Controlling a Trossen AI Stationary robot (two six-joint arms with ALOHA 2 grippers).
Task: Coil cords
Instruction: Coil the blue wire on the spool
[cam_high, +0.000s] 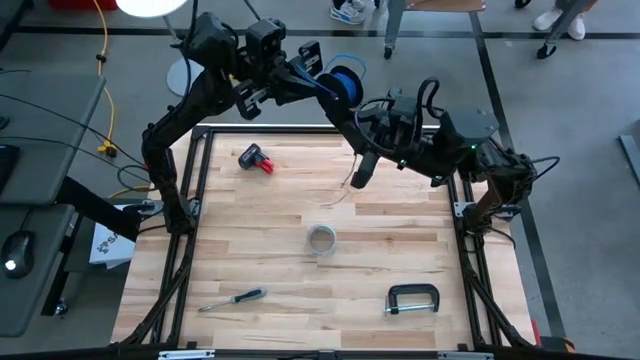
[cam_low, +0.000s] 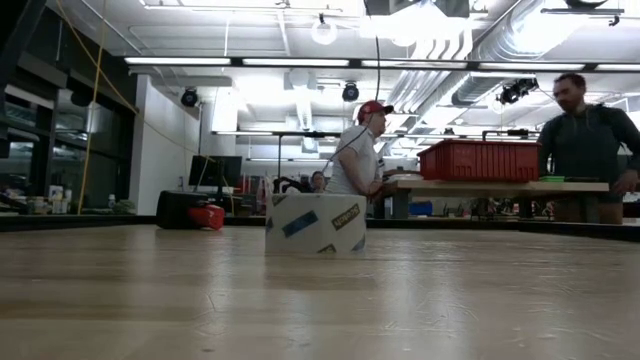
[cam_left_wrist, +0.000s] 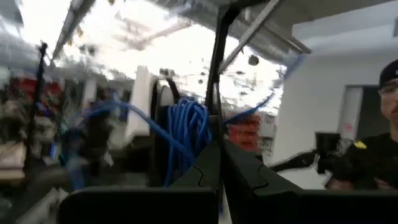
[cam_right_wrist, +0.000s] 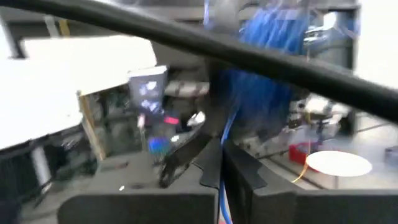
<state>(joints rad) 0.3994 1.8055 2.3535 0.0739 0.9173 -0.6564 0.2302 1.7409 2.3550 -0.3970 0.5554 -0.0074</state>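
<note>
Item count, table and surroundings:
- Robot arms: two, left arm (cam_high: 180, 120) and right arm (cam_high: 470, 135)
- Blue cord bundle (cam_high: 345, 80): one
- Pale cord (cam_high: 340, 195) on the table: one
- Tape roll (cam_high: 321, 240): one
- Red-and-black tool (cam_high: 256, 159): one
- Screwdriver (cam_high: 232, 299): one
- C-clamp (cam_high: 412, 299): one
- Red crate (cam_low: 480, 160) in the room behind: one
- Persons in the low view: three, person in a red cap (cam_low: 362, 150), person in dark clothing (cam_low: 588, 145) and person whose head shows low behind the tape roll
</note>
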